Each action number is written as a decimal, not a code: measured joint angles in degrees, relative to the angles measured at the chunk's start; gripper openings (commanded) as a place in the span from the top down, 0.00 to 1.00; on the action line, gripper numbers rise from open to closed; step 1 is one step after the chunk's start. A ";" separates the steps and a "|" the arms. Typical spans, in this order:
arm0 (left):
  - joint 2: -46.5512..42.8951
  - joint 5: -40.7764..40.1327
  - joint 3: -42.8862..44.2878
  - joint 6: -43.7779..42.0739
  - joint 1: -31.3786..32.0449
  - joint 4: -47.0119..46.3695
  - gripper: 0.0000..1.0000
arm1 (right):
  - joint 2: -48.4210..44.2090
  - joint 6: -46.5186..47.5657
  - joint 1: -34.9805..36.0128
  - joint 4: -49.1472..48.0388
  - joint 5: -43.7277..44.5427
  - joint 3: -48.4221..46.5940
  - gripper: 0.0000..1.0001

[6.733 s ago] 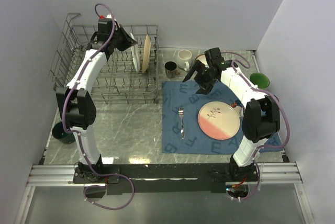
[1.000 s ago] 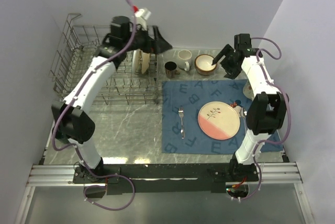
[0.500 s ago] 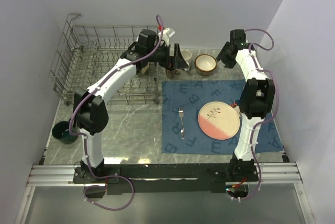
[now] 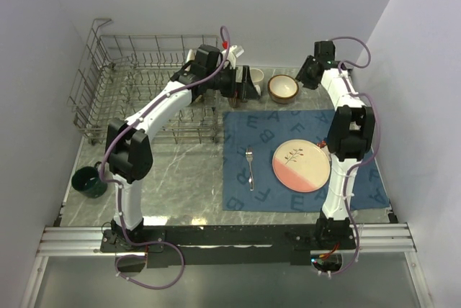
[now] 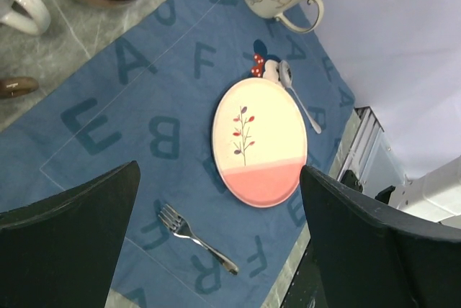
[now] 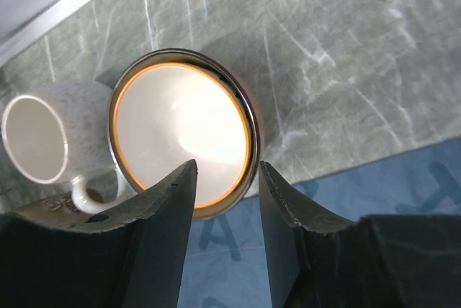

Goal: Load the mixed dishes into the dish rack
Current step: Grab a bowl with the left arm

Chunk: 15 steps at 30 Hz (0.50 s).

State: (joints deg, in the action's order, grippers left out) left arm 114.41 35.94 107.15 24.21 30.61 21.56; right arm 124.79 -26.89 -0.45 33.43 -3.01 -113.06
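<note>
Both arms reach toward the back of the table, away from the dish rack standing at its far left. The left arm, which a second ago hung over the rack's right end, now stretches past it to the spot beside the white mug. The left gripper has its jaws spread fully wide, holding nothing. Its own camera looks down between them at the pink-and-cream plate and the fork, both flat on the blue lettered placemat where they lay before.

The right arm has straightened toward the back wall. The right gripper, wide apart beside the brown-rimmed bowl a second ago, now has its jaws drawn closer together above and just to the right of the bowl. Both fingers are still outside the bowl. A gap shows between the nearer finger and the rim, so no pinch is seen. The bowl sits upright on the bare tabletop just behind the placemat, next to the white mug and well apart from the rack.
</note>
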 measured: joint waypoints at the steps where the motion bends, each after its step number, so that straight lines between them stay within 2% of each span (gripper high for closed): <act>1: 0.09 -0.07 0.02 -0.11 0.00 0.42 0.01 | 0.55 0.02 0.20 -0.35 -0.02 0.00 0.53; 10: 0.11 -1.22 0.00 -1.05 0.00 1.09 0.01 | 4.46 0.79 2.21 -1.95 -1.09 0.02 0.58; 15: 0.11 -1.31 0.00 -1.07 0.00 1.99 0.01 | 4.90 0.81 2.47 -2.23 1.33 0.02 0.59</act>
State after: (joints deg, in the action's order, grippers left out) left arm 114.52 34.63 107.15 23.14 30.61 23.55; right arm 129.69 -26.09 2.02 31.20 -1.67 -113.03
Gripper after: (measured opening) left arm 0.994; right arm 0.412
